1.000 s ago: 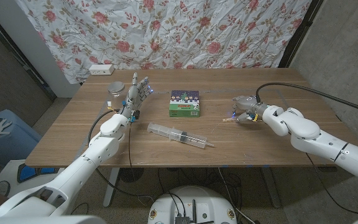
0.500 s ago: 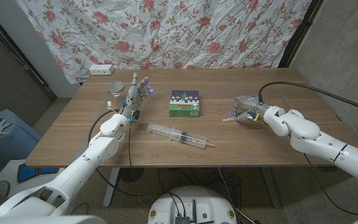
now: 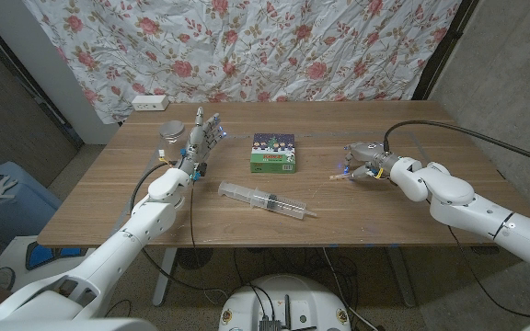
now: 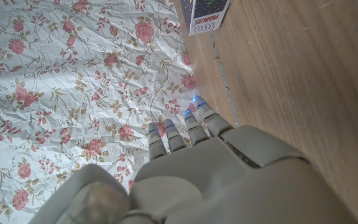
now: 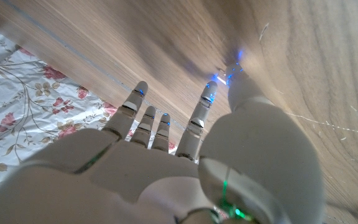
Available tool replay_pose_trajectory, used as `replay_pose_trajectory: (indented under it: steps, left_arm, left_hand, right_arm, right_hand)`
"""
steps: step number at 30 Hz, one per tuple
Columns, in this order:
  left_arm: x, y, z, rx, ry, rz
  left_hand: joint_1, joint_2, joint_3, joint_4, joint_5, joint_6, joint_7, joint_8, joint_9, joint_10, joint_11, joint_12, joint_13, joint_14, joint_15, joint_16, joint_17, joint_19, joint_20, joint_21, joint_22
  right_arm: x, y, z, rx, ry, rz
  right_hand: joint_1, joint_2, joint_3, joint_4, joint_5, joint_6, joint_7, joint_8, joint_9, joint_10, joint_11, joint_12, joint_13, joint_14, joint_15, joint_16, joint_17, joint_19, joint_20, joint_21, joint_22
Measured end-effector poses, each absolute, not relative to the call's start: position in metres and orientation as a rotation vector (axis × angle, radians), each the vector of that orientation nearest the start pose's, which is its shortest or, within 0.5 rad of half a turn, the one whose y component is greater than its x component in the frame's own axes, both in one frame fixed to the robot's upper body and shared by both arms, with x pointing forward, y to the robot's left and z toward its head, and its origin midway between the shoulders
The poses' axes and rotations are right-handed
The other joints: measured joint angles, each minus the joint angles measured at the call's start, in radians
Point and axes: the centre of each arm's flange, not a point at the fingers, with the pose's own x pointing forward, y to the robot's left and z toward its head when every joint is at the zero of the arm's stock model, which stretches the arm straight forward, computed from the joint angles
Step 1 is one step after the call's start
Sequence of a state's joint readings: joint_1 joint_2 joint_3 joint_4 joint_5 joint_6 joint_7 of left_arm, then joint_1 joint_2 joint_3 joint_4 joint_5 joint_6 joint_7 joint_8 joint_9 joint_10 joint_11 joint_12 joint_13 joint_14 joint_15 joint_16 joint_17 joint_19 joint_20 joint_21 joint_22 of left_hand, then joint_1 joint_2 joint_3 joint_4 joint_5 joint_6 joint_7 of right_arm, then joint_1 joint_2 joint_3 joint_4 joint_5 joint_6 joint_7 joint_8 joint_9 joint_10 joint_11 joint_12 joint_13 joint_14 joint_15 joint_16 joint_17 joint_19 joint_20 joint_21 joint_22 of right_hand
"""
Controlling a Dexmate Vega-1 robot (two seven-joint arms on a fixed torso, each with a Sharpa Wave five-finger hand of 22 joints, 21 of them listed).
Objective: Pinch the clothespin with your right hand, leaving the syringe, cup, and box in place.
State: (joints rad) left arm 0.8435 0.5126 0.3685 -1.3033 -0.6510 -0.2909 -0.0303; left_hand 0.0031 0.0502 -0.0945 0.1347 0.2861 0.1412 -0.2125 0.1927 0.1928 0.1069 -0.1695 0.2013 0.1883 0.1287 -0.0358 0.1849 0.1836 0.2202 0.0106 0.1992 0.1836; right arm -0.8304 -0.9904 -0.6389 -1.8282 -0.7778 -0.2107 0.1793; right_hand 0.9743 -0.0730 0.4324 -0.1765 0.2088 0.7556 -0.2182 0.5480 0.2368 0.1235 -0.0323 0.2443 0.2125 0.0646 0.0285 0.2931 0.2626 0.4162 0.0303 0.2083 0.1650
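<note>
A: How far along is it?

B: The right hand (image 3: 364,161) is at the clothespin (image 3: 341,172), on the counter (image 3: 385,216) right of the box (image 3: 274,154). Its fingers reach over the pin, but I cannot tell whether they have closed on it.

A: So the pinch isn't confirmed?

B: No, I'd judge that step unfinished. The syringe (image 3: 267,200), cup (image 3: 171,131) and box sit untouched. The left hand (image 3: 203,140) stands open near the cup, holding nothing.
</note>
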Motion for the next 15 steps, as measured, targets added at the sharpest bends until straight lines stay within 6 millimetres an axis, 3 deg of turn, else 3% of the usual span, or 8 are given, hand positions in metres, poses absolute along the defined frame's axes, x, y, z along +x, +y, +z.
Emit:
replay_pose_trajectory:
  steps: [15]
  left_arm:
    - [0.6520, 0.2911, -0.0281, -0.041, -0.593, -0.206]
  left_hand:
    - [0.000, 0.000, 0.000, 0.000, 0.000, 0.000, 0.000, 0.000, 0.000, 0.000, 0.000, 0.000, 0.000, 0.000, 0.000, 0.000, 0.000, 0.000, 0.000, 0.000, 0.000]
  right_arm:
    - [0.5944, -0.2701, -0.0288, -1.831, -0.431, 0.042]
  right_hand:
    - [0.020, 0.009, 0.003, 0.003, 0.000, 0.045, -0.002, 0.015, 0.000, 0.024, -0.017, 0.000, -0.004, 0.016, -0.016, 0.008, 0.000, 0.016, -0.002, 0.000, 0.000]
